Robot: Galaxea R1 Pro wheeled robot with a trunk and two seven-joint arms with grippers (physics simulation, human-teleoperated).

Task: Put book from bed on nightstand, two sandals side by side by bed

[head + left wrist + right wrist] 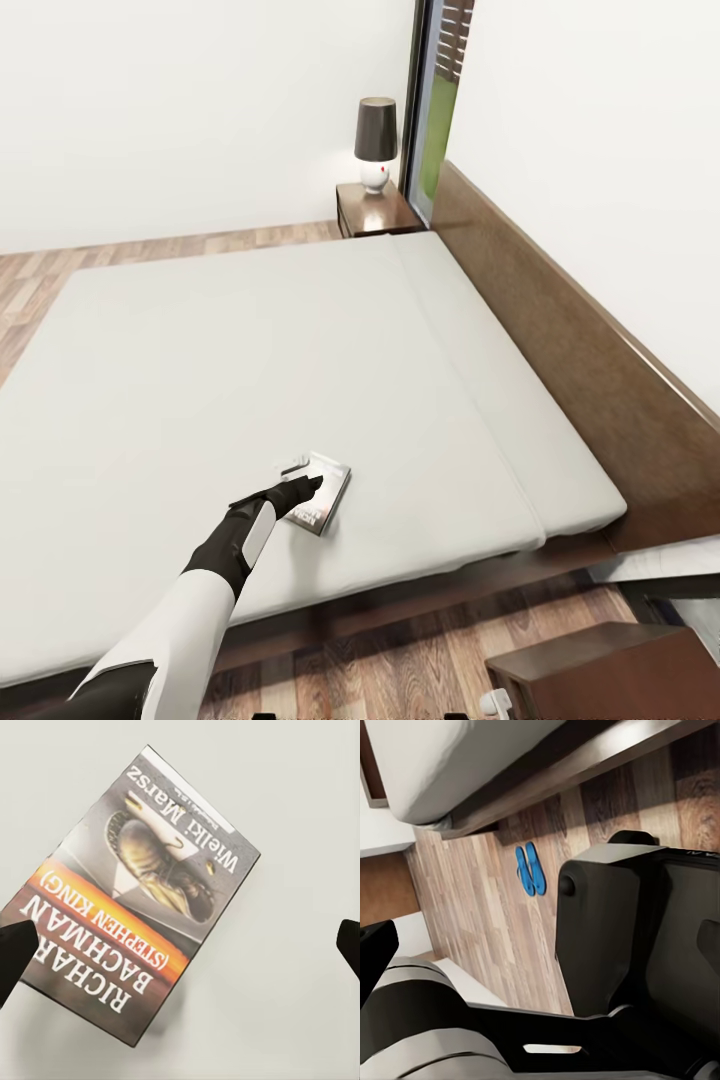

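Grey mattress [300, 350], book [139, 896] flat mid-frame; left hand [180, 945] spread wide over it. Risk: thin cover slipping, fingertips digging into bedding.

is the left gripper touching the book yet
Cannot tell. In the left wrist view, one fingertip overlaps the book edge with fingers spread; the head view shows the left gripper over it.

book [325, 490]: left edge partly covered by the left gripper [300, 490] in the head view
left gripper fingers [15, 956]: cut off at the left wrist picture's sides (only dark tips show)
nightstand [372, 208]: front hidden behind the bed [250, 400]
sandals [529, 868]: too small to make out straps
near cabinet [600, 670]: cut by the picture's bottom edge
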